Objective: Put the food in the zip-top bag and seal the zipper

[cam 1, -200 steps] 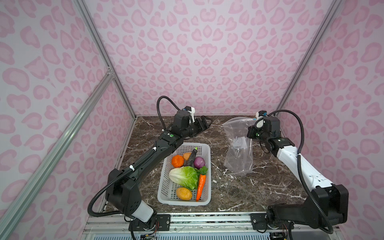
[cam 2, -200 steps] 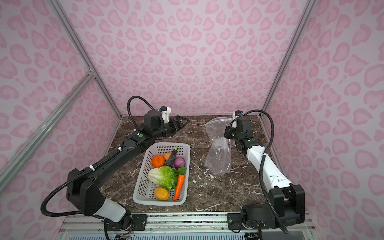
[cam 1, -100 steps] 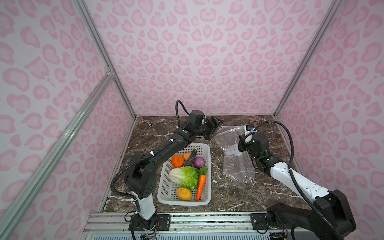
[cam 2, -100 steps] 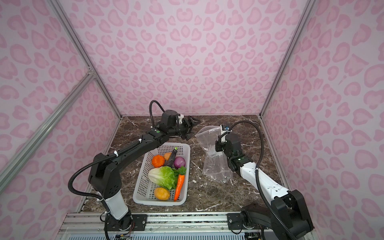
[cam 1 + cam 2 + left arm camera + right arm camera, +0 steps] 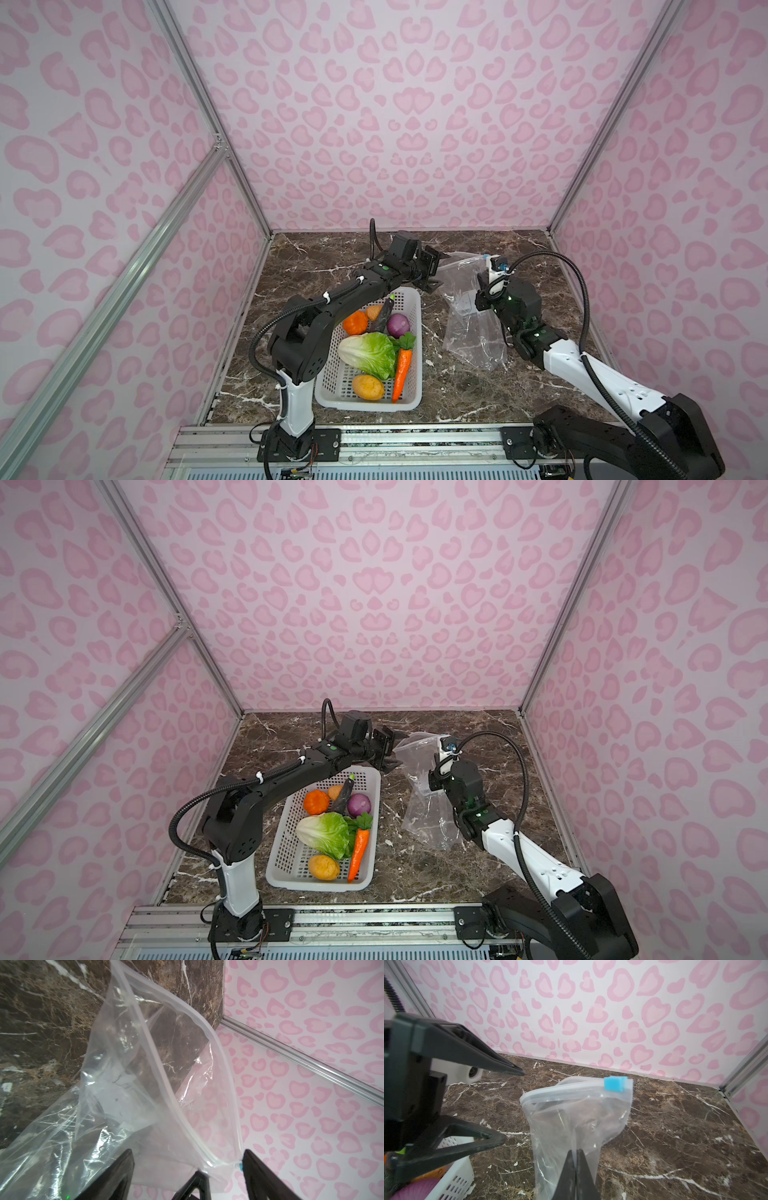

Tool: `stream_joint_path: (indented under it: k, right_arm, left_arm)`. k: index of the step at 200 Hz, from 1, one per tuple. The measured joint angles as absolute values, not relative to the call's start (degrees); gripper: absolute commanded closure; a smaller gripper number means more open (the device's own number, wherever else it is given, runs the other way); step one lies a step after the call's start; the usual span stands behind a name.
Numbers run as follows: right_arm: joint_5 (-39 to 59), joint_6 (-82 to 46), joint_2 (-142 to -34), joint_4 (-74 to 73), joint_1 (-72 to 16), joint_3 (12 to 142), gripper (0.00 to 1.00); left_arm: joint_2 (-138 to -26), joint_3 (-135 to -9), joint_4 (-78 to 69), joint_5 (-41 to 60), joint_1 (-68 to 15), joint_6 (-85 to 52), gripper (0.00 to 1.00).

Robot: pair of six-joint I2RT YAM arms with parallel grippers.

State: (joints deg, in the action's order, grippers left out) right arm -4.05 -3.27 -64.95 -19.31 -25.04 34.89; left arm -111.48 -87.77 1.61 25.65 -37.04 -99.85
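Toward the back of the marble table (image 5: 311,266), the zip-top bag (image 5: 469,316) hangs from the right gripper (image 5: 576,1151), which is clamped tight on a fold of clear film below the mouth. The bag's bottom trails on the stone beside the white basket (image 5: 365,405). The left gripper (image 5: 515,1105) stands spread wide at the mouth's near corner, grasping nothing. The zipper (image 5: 560,1091) gapes wide, with its blue slider (image 5: 614,1084) at the far end. All the food, including the lettuce (image 5: 368,353) and the carrot (image 5: 402,370), lies in the basket. If the left jaws close over both lips at once, the mouth would likely be pinched shut rather than opened. The slick film could also slide out of the right gripper's narrow pinch under any tug, and the bag would collapse.
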Motion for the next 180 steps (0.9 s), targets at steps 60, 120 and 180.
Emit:
stream_joint_path:
  k: [60,120,180]
  right_arm:
    - [-4.0,-1.9,-64.8,-20.2,-27.4,34.9,1.0]
    - [-4.3,-0.9,-64.8,-19.8,-27.6,35.0,1.0]
    - [-3.6,-1.4,-62.3,-12.5,-26.5,41.2,0.18]
  left_arm:
    - [-114.6,-90.0,1.1,25.1,-37.1,-101.9,0.57]
    - [-114.6,-89.6,-0.5,25.1,-37.1,-102.1,0.97]
    - [-118.5,-96.7,-0.6,26.8,-35.5,-97.2,0.97]
